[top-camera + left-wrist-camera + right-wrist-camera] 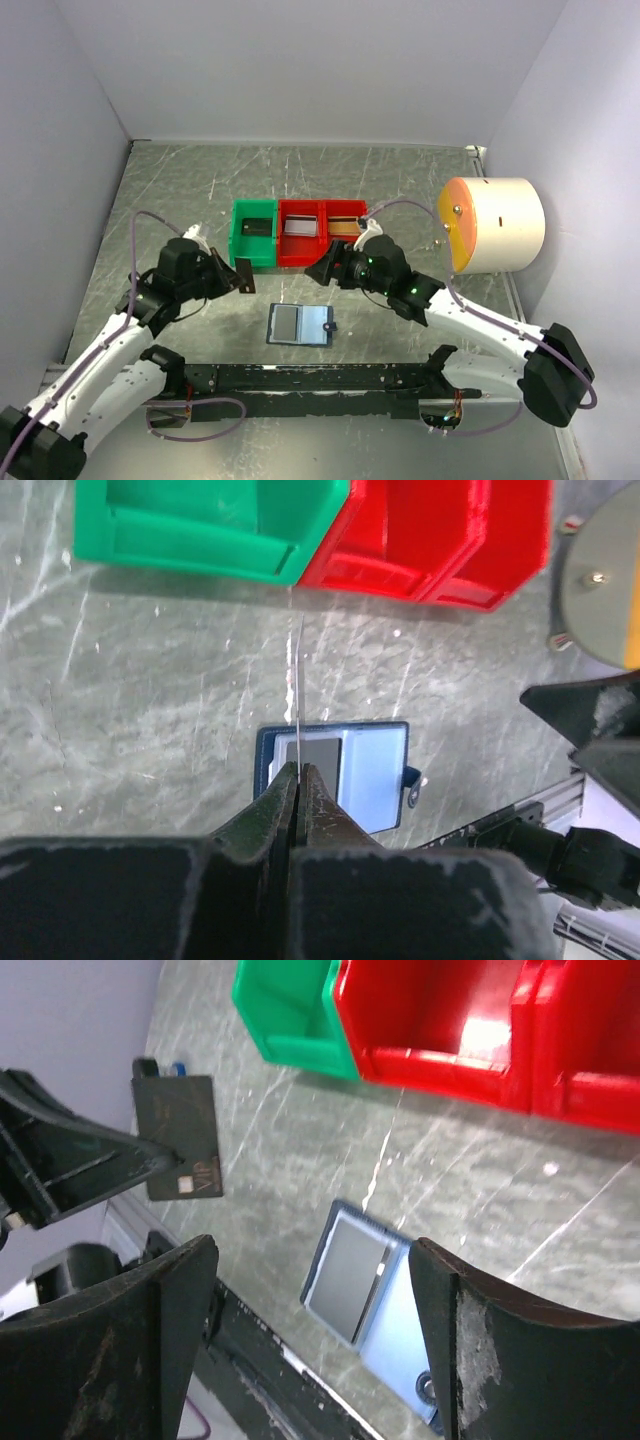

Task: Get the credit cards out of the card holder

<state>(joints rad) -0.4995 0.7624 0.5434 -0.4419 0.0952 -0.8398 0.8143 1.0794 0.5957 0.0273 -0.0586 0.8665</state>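
**Bins and drum share a scratched worktop**

A green bin (254, 259) and two red bins (299, 257) stand touching in a row on the grey, scuffed worktop (300, 170). To their right a cream drum (508, 222) lies on its side, its orange face turned towards them.

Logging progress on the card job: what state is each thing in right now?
Holder: open flat, grey card in a pocket.
Left gripper: shut on VIP card.
Right gripper: open, empty.
Green bin: holds dark card.
Red bins: silvery card in one, tan card in other.
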